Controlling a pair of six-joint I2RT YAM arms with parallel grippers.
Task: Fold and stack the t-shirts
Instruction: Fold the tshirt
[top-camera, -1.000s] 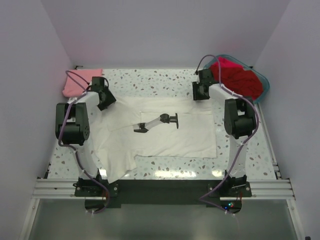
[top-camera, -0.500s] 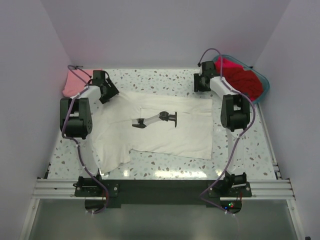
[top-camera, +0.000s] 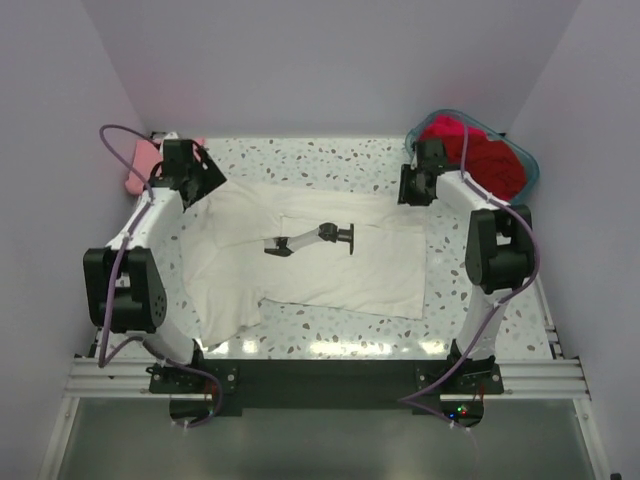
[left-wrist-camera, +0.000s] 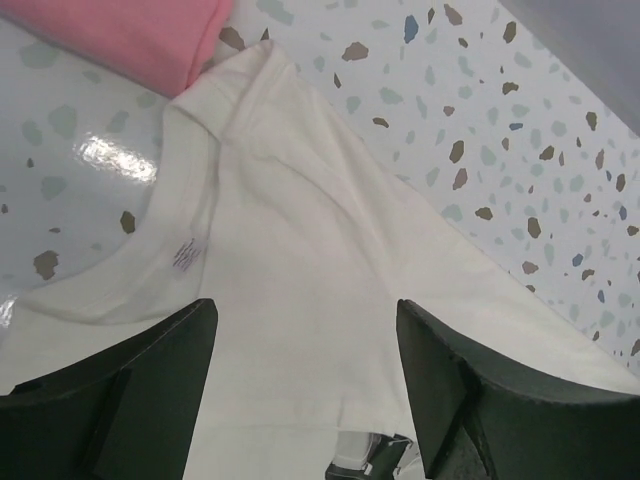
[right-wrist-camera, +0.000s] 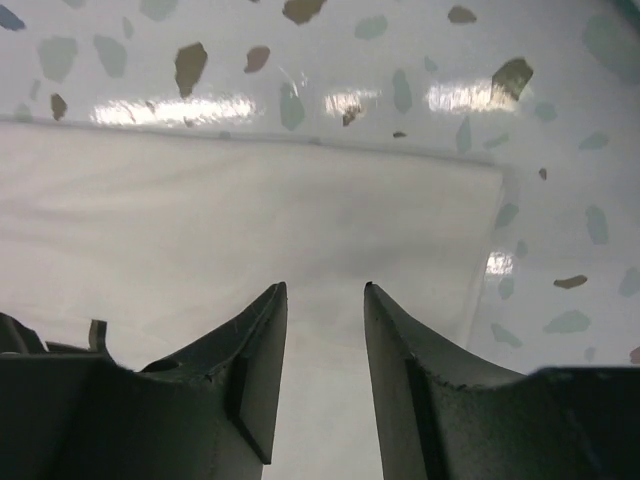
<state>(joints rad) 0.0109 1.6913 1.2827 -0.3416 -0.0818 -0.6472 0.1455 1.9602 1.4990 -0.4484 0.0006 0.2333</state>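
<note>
Robot lab test cell. Plain pale walls (top-camera: 330, 60) enclosed speckled terrazzo-pattern tabletop (top-camera: 330, 155) on three sides. Aluminium extrusion rail (top-camera: 320, 378) ran along near edge. Left arm (top-camera: 140, 215) and right arm (top-camera: 500, 255) were bolted there, purple cables (top-camera: 110, 131) looping loose.

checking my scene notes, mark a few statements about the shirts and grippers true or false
The white shirt lies spread on the table. True.
The pink shirt is in the basket. False: it lies on the table; the basket holds red shirts.
The left gripper is open over the white shirt's collar. True.
The right gripper holds a red shirt. False: it is open over the white shirt's edge, holding nothing.
</note>
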